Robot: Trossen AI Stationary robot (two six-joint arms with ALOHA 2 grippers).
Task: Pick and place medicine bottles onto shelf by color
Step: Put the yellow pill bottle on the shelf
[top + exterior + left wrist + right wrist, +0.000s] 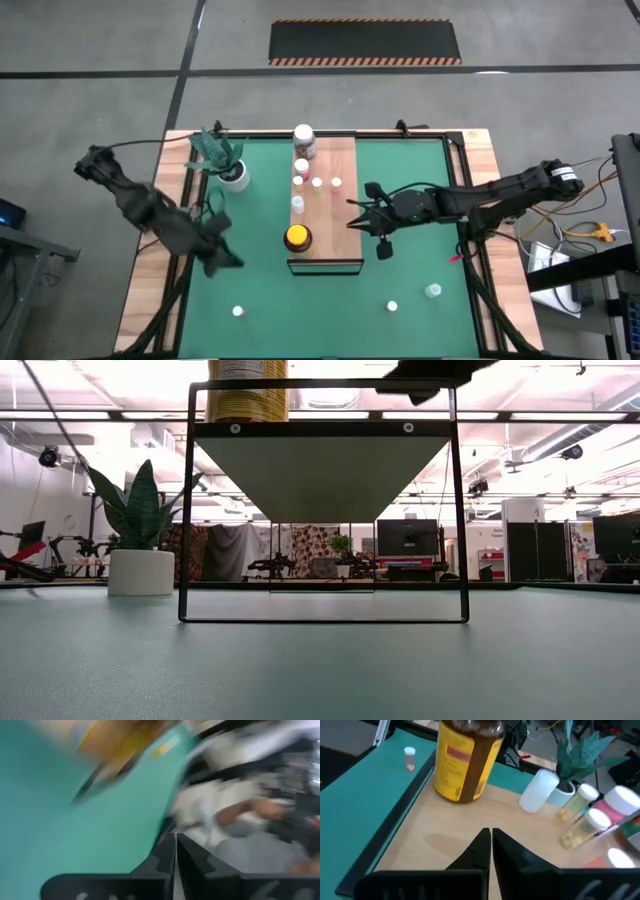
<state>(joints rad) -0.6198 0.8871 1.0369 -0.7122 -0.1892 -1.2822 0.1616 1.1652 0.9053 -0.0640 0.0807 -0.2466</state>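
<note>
Three loose bottles lie on your mat | right gripper nearer, shut, empty, over shelf.

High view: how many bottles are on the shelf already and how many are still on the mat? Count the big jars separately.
Big jars on the shelf: 2
Small bottles on the shelf: 5
Small bottles on the mat: 3
Total: 10
</note>
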